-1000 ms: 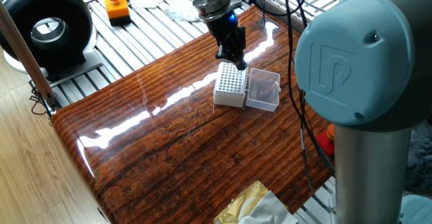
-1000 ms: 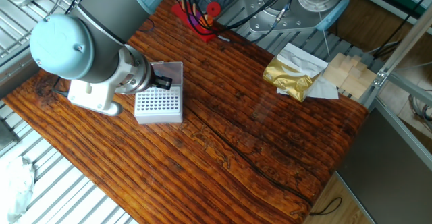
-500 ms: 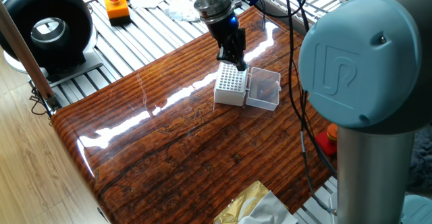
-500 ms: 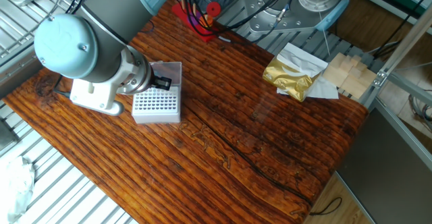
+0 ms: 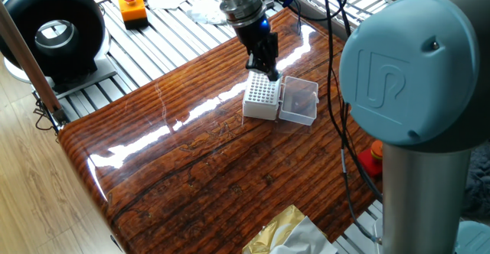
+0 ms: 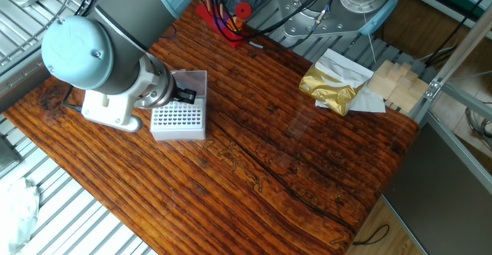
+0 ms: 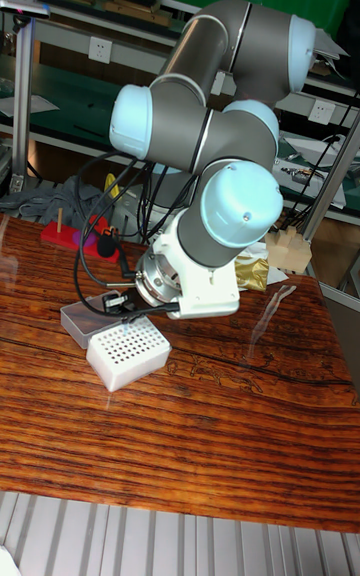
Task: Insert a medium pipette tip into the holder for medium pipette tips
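Observation:
The holder (image 5: 260, 99) is a small white block with a grid of holes, standing on the wooden table with its clear lid (image 5: 298, 101) folded open beside it. My gripper (image 5: 264, 70) hangs directly over the holder's far edge, fingers close together. In the tall fixed view a thin pale sliver, the medium pipette tip (image 7: 125, 328), reaches from the gripper (image 7: 121, 308) down to the top of the holder (image 7: 128, 351). The other fixed view shows the black fingers (image 6: 184, 95) just above the holder (image 6: 178, 120); the tip is too small to make out there.
A gold foil bag (image 6: 330, 86) on white paper and some wooden blocks (image 6: 396, 82) lie at one table corner. A red stand with cables (image 6: 231, 21) sits behind the arm. An orange emergency button (image 5: 132, 8) and a black round device (image 5: 53, 32) stand off the table.
The arm shifted slightly, and the gripper went a little lower. The holder slid a few pixels with it. The fingers stay together.

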Controlling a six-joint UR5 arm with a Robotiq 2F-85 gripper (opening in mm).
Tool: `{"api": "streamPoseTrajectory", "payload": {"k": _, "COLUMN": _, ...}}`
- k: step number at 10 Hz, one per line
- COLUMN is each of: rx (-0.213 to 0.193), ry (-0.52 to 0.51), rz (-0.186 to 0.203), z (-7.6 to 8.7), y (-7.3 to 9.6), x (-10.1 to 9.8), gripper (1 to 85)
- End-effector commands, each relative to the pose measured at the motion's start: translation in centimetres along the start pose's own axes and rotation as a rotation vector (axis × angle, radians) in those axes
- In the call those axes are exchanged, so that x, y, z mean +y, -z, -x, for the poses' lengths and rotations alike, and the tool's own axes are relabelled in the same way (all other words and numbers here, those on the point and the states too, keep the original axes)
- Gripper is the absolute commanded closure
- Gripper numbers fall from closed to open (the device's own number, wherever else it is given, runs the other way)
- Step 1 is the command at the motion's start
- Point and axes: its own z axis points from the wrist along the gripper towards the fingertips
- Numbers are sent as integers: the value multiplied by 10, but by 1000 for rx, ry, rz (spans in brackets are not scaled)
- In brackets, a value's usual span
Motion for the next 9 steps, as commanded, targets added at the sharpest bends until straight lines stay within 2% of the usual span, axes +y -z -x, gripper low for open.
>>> {"api": "streamPoseTrajectory", "payload": {"k": 1, "rx": -17, "ry": -1, "rz": 11, "z": 6, "y": 0, "x": 3, "gripper": 847}}
{"api": "streamPoseTrajectory", "payload": {"k": 4, "rx": -27, "ry": -3, "rz": 2, "z": 11, "y": -1, "x": 1, "gripper": 847}}
{"api": "streamPoseTrajectory", "payload": {"k": 7, "rx": -18, "ry": 11, "rz": 9, "z": 11, "y": -1, "x": 3, "gripper": 847}}
{"api": "streamPoseTrajectory", "payload": {"k": 9, "rx": -29, "ry": 18, "rz": 15, "z": 16, "y": -3, "x": 5, "gripper": 847}}
